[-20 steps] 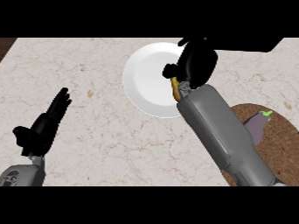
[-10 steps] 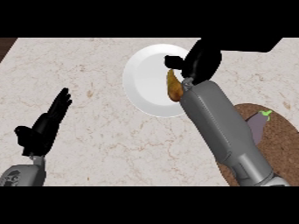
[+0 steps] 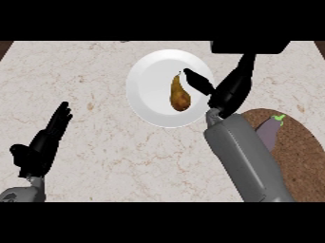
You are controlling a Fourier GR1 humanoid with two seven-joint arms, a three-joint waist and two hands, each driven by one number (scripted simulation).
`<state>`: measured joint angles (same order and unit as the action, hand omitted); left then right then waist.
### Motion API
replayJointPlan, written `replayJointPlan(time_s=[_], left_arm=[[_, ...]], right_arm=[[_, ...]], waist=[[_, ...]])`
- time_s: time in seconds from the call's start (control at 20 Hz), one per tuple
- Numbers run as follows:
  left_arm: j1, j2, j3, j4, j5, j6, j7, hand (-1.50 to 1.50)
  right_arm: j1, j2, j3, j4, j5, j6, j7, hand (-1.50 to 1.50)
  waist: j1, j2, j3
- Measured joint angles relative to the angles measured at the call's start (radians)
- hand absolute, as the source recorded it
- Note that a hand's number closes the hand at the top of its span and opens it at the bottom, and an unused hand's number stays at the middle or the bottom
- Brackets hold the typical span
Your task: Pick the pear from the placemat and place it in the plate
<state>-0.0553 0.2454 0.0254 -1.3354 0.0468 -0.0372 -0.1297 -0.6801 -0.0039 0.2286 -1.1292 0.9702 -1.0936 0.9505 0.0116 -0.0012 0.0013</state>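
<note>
A brown-yellow pear [image 3: 179,94] lies on the white plate [image 3: 148,90] at the counter's far middle, stem pointing away. My right hand [image 3: 230,90] hovers just right of the pear, over the plate's right rim, open with fingers straight and thumb spread toward the fruit; it touches nothing. A round brown placemat [image 3: 305,152] lies at the right, partly hidden by my right forearm. My left hand [image 3: 44,142] rests open at the lower left, fingers up.
A purple eggplant [image 3: 269,130] with a green stem lies on the placemat next to my right forearm. The beige marble counter [image 3: 88,76] stretches left of the plate. A dark object [image 3: 249,46] sits at the counter's far edge behind the right hand.
The right hand opened and let go of the pear, which now lies on the plate. The hand has moved off to the right. The left hand stayed still.
</note>
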Motion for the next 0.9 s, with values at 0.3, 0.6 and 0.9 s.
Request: replayJointPlan(time_s=[0.3, 0.6, 0.9], left_arm=[[0.023, 0.011, 0.021, -0.022, 0.008, -0.009, 0.008, 0.0], [0.009, -0.008, 0.022, -0.025, -0.008, -0.001, 0.016, 0.0], [0.012, -0.014, 0.039, -0.015, -0.017, -0.02, -0.006, 0.0]], right_arm=[[0.306, -0.054, 0.121, -0.298, -0.075, -0.039, -0.103, -1.5], [0.539, -0.17, 0.229, -0.48, -0.21, -0.071, -0.24, -1.5], [0.662, -0.259, 0.252, -0.539, -0.389, -0.096, -0.406, -1.5]], waist=[[-0.018, -0.003, -0.001], [-0.016, -0.001, -0.001], [-0.013, 0.001, -0.001]])
